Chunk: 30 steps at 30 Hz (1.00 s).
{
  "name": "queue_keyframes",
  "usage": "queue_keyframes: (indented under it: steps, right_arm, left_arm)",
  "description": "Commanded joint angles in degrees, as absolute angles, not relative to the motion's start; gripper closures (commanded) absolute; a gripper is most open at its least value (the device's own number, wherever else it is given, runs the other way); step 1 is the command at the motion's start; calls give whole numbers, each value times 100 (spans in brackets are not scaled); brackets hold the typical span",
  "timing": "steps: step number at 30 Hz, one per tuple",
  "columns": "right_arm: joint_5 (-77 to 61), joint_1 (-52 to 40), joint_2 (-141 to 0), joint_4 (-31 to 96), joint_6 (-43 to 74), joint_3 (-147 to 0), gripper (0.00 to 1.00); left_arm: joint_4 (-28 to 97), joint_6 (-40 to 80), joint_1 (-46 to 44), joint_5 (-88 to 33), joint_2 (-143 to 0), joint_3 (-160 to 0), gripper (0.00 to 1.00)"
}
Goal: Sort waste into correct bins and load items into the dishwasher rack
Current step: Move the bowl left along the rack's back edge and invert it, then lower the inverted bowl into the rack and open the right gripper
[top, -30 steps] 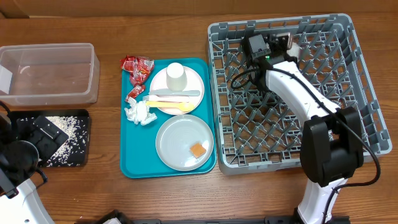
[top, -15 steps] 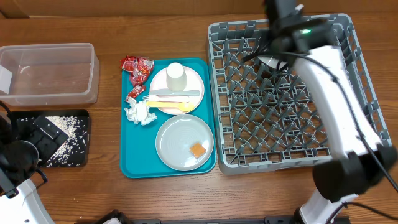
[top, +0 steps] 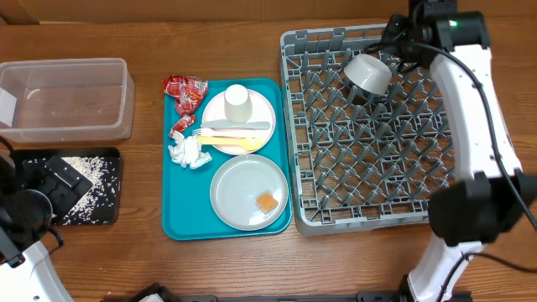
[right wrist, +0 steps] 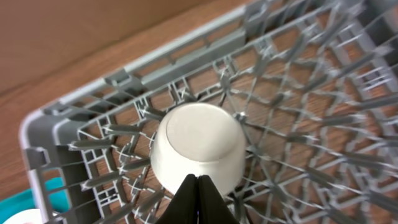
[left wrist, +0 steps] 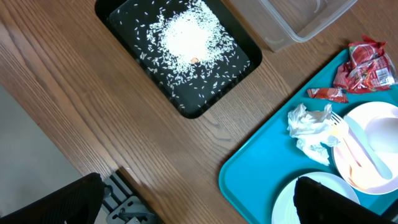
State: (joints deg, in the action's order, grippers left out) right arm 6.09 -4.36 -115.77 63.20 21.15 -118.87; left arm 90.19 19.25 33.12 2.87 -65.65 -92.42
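Note:
A small white bowl (top: 369, 73) lies upside down in the grey dishwasher rack (top: 495, 168), at its back left; it also shows in the right wrist view (right wrist: 199, 143). My right gripper (right wrist: 198, 182) is shut and empty, just above and beside the bowl. My left gripper (left wrist: 199, 208) is open and empty over the table between the black tray (left wrist: 186, 109) and the teal tray (left wrist: 261, 168). On the teal tray lie red wrappers (top: 185, 91), a white napkin (top: 190, 153), a grey plate (top: 239, 180) with an orange cube (top: 267, 202), and a pale plate (top: 262, 107) with a white cup (top: 237, 102) and cutlery (top: 235, 134).
A clear tub (top: 67, 96) stands at the far left. The black tray (top: 109, 210) in front of it holds scattered rice (top: 91, 178). A cardboard wall runs along the back of the table.
My right arm has lifted and swung from the rack's back left toward its back right. The white bowl, hidden before, now shows upside down in the rack. The left arm has not moved.

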Motion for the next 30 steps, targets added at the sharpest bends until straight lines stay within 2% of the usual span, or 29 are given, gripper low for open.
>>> queue_keyframes:
  steps: [1, 8, 30]
  right_arm:
    - [176, -443, -11942, 6189, 2128, -11878, 96]
    - [180, -419, -12425, 6005, 2128, -11876, 96]
    - [480, -410, -12532, 5795, 2084, -11566, 96]
  left_arm:
    - [9000, 1815, 3345, 357, -6563, -9295, 0]
    - [9000, 1815, 3345, 357, -6563, -9295, 0]
    - [9000, 1815, 3345, 357, -6563, -9295, 0]
